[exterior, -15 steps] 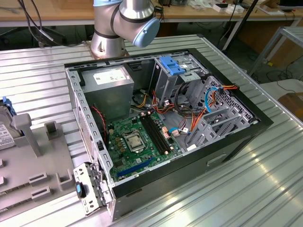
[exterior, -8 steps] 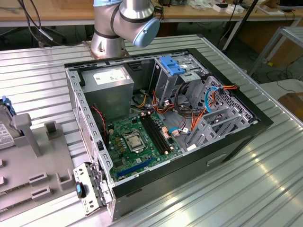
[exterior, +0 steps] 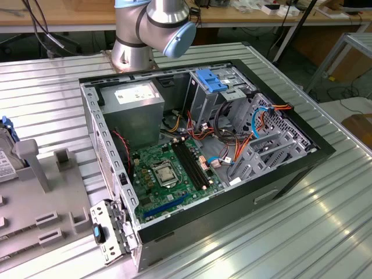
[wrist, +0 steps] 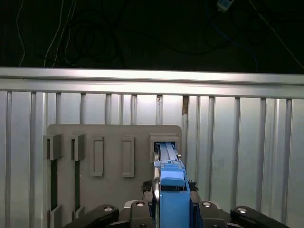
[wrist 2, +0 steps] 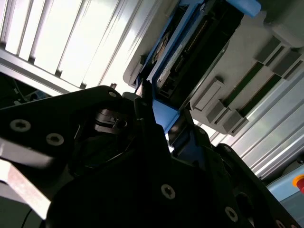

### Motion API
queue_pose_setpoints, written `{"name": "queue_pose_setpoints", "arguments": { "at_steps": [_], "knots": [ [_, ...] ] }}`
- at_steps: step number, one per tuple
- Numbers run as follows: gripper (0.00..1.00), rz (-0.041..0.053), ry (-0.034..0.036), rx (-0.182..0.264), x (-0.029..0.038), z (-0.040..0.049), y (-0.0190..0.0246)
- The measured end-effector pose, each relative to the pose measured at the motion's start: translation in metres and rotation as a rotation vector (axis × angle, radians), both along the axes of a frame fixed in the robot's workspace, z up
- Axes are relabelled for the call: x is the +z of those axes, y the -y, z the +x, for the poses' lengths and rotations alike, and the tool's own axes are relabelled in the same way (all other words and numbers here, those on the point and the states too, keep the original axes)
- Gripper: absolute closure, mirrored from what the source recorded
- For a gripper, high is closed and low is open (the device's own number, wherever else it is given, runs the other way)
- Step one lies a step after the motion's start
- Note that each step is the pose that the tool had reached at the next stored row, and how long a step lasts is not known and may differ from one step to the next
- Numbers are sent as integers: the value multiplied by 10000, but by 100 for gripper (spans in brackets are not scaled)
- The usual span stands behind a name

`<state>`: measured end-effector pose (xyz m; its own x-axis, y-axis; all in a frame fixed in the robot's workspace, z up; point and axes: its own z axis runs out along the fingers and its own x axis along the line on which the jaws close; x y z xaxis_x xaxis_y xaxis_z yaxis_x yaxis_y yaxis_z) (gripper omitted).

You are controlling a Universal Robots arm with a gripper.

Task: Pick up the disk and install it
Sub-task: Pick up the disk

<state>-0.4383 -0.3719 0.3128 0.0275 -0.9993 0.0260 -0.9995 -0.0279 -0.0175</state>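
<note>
The disk (wrist: 167,154) stands on edge in an end slot of a grey slotted holder (wrist: 114,137), its bright blue side rail facing the first wrist camera. In the second wrist view the disk (wrist 2: 190,47) shows a dark face and blue rails. My gripper (wrist: 171,186) sits right over it, with a black finger pressed against each side of the blue rail; the gripper (wrist 2: 164,114) looks shut on the disk. In the exterior view the disk (exterior: 3,163) is at the far left edge, on the holder (exterior: 35,192).
An open computer case (exterior: 290,168) lies on the ribbed metal table (exterior: 325,232), with a green motherboard (exterior: 168,174), a grey box with a white label (exterior: 136,102) and a metal cage with a blue latch (exterior: 210,81). The arm's base (exterior: 133,46) stands behind it.
</note>
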Motion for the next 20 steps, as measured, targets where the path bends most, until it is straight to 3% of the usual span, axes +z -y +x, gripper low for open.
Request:
{"name": "queue_pose_setpoints", "arguments": {
  "at_steps": [20],
  "knots": [
    [63,0,-1,0,-69,0,0]
  ]
}}
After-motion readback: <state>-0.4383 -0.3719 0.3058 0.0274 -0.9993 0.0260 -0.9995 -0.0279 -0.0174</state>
